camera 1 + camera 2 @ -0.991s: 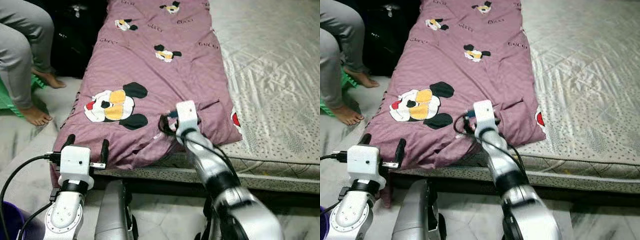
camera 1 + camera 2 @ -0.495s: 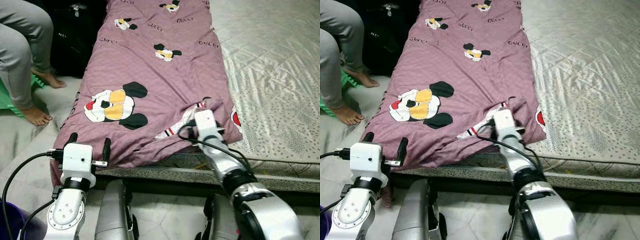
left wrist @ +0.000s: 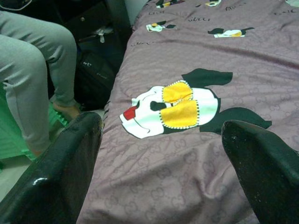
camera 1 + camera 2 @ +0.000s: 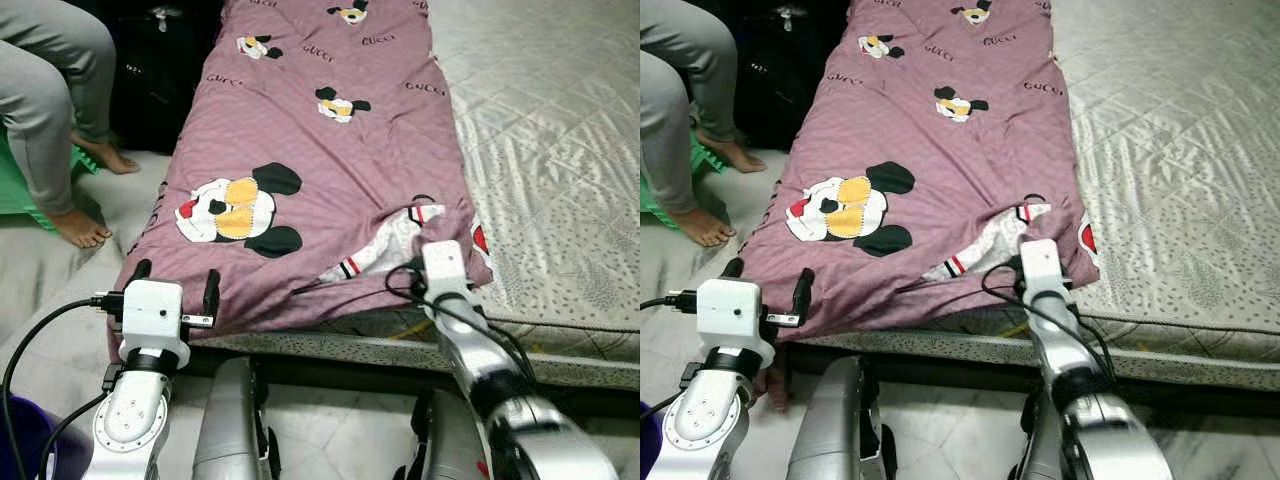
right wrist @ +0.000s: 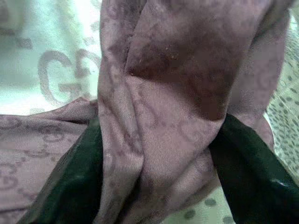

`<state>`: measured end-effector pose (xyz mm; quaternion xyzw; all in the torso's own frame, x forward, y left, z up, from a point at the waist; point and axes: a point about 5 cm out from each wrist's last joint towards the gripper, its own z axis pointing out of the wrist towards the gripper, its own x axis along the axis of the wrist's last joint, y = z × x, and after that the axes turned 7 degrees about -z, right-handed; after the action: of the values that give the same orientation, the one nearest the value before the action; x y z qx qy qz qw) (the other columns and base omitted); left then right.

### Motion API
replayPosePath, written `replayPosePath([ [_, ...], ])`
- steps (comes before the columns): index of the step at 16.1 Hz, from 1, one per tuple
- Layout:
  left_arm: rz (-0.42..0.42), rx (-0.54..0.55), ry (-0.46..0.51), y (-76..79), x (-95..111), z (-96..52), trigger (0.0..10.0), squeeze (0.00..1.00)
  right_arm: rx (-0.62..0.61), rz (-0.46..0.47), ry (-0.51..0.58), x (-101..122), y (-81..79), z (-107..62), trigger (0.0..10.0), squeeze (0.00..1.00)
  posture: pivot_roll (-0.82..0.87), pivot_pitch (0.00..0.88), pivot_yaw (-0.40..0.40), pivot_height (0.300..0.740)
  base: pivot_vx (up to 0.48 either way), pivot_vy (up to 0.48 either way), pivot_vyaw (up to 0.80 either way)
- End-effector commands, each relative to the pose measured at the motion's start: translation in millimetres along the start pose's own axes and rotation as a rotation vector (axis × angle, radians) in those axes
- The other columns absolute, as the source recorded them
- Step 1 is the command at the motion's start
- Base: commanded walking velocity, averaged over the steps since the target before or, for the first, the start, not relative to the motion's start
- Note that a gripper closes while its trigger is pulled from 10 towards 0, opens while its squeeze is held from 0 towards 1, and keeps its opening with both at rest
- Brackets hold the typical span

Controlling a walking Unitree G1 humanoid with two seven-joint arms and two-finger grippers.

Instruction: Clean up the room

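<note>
The purple blanket [image 4: 320,150] lies along the bed's [image 4: 560,150] left side. The right gripper [image 5: 154,154], jaws clamped on its near right corner, has dragged that corner rightward, exposing pale lining. Left gripper [image 3: 159,154] hovers open near the near-left edge.

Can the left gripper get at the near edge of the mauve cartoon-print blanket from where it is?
Probably yes. The left gripper hovers open at the mauve cartoon-print blanket's near edge, nothing between them. The right gripper already pinches the fabric further along.
</note>
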<state>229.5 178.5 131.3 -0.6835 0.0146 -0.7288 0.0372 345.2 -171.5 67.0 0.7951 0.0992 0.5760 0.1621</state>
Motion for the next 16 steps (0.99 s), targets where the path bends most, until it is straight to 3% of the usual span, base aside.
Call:
replayPosePath([
  [1, 0.002, 0.018, -0.037, -2.7, -7, -3.2, 10.0, 0.00, -0.049, 0.017, -0.049, -15, 14.8, -4.3, 0.0, 0.00, 0.10, 0.194, 0.031, 0.553, 0.000, 0.000, 0.00],
  [4, -0.005, 0.005, -0.034, 1.1, -6, 3.1, 10.0, 0.00, -0.120, 0.036, -0.084, -40, 34.2, -24.1, 0.0, 0.00, 0.09, 0.193, 0.040, 0.553, 0.000, 0.000, 0.00],
  [9, -0.008, 0.010, -0.034, -0.8, -7, 6.7, 10.0, 0.00, -0.149, 0.030, -0.082, -50, 45.6, -45.3, 0.0, 0.00, 0.08, 0.189, 0.041, 0.553, 0.000, 0.000, 0.00],
  [13, -0.016, 0.020, -0.040, -1.7, -9, 8.0, 10.0, 0.00, -0.139, 0.006, -0.158, -72, 61.7, -70.6, 0.0, 0.00, 0.07, 0.185, 0.040, 0.553, 0.000, 0.000, 0.00],
  [16, -0.022, 0.015, -0.040, 0.2, -9, 9.8, 10.0, 0.00, -0.131, 0.003, -0.214, -83, 64.5, -83.5, 0.0, 0.00, 0.06, 0.181, 0.043, 0.553, 0.000, 0.000, 0.00],
])
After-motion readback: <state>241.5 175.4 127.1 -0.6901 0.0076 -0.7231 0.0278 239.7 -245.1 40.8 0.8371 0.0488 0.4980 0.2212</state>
